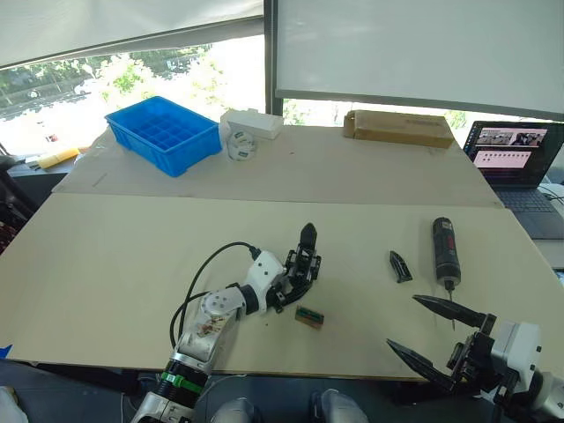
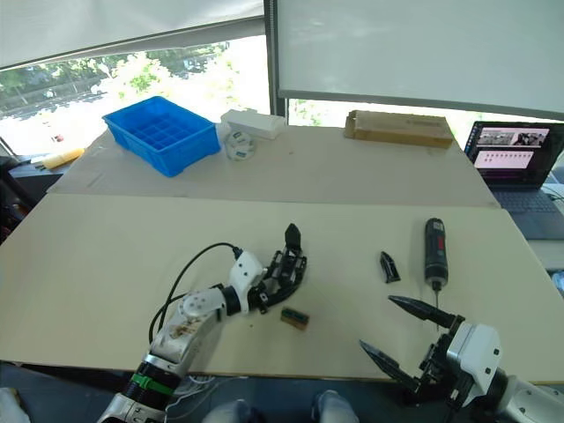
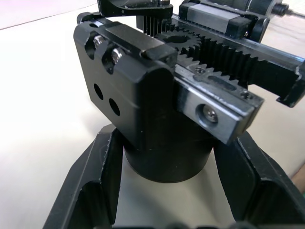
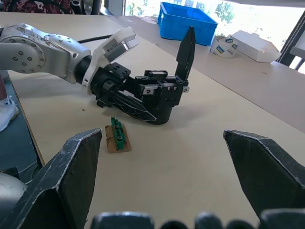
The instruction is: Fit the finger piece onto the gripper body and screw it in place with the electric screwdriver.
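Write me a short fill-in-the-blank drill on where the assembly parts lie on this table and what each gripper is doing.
1. The left gripper is shut on the ____.
2. The right gripper is ____, holding nothing.
3. The finger piece lies on the table between the gripper body and the ____.
4. The green-and-tan block lies just beside the ____.

Missing words: gripper body; open; electric screwdriver; gripper body

Pale cream worktop (image 1: 106,264); black gripper body (image 1: 298,267); black finger piece (image 1: 400,266); black electric screwdriver (image 1: 445,252) with reddish band; green-and-tan block (image 1: 308,316); bright blue tray (image 1: 163,133); brown cardboard box (image 1: 398,128).
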Robot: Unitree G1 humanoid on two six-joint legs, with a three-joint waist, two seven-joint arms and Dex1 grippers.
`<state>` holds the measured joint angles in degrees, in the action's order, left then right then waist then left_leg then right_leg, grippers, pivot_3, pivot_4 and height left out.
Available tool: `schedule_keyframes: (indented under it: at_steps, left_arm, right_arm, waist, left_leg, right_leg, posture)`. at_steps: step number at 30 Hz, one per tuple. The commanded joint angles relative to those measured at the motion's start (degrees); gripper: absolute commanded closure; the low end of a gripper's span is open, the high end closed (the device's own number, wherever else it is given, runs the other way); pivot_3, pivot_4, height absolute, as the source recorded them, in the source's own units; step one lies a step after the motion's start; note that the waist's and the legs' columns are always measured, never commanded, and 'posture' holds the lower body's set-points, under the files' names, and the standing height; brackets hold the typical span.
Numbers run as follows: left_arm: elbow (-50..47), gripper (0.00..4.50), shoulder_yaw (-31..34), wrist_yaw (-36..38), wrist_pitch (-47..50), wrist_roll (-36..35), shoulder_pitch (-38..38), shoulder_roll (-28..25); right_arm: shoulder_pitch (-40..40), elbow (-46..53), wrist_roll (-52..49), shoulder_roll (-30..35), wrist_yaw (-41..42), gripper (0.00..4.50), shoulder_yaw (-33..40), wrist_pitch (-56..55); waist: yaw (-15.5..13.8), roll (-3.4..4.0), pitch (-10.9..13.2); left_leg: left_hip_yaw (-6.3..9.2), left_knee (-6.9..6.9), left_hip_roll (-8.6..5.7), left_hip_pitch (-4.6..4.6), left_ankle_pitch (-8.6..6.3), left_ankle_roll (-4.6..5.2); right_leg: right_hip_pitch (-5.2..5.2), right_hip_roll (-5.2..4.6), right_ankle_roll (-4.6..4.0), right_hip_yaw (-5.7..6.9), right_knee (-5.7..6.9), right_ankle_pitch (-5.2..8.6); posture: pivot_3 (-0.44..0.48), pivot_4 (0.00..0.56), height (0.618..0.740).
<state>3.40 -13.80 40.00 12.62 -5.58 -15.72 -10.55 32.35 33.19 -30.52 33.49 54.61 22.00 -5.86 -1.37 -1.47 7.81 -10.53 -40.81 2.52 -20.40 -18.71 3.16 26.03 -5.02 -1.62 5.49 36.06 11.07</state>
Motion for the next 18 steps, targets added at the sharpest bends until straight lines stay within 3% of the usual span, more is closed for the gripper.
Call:
schedule_keyframes:
  at_steps: [1, 13, 17, 18]
  left_arm:
    - [-1.7, 2.22, -0.9, 1.2, -0.9, -0.9, -1.5, 0.2]
    - [-1.5, 2.22, -1.6, 0.2, 1.7, 0.0, -0.6, -0.9]
    - [-1.0, 0.3, -0.5, 0.2, 2.0, -0.5, -1.0, -1.4]
    - [-1.0, 0.04, -0.4, 0.4, 2.0, -0.7, -1.0, -1.6]
  right_arm:
    - [0.9, 0.4, 0.2, -0.7, 0.4, 0.0, 0.5, -1.8]
    - [3.1, 0.0, 0.8, -2.5, 0.9, 0.0, 0.4, -3.8]
    - [3.7, -0.2, 0.5, -2.5, 1.3, 0.0, 0.8, -4.2]
    - [3.8, -0.3, 0.5, -2.5, 1.4, 0.0, 0.9, -4.3]
  waist:
    - [0.0, 0.0, 0.0]
    - [-0.1, 0.03, 0.0]
    - [-0.1, 0.04, 0.0]
    - [-0.1, 0.04, 0.0]
  left_leg:
    - [0.0, 0.0, 0.0, 0.0, 0.0, 0.0]
    - [0.01, 0.0, 0.0, 0.06, -0.03, 0.06]
    - [0.01, 0.01, 0.0, 0.08, -0.05, 0.1]
    - [0.01, 0.0, 0.0, 0.08, -0.06, 0.1]
  right_leg:
    - [0.0, 0.0, 0.0, 0.0, 0.0, 0.0]
    - [-0.06, -0.12, 0.05, 0.01, 0.01, 0.03]
    - [-0.07, -0.13, 0.06, 0.01, 0.01, 0.04]
    - [-0.07, -0.13, 0.06, 0.0, 0.01, 0.04]
  posture:
    - [0.0, 0.15, 0.74]
    - [0.0, 0.15, 0.74]
    - [0.0, 0.15, 0.74]
    - [0.0, 0.15, 0.74]
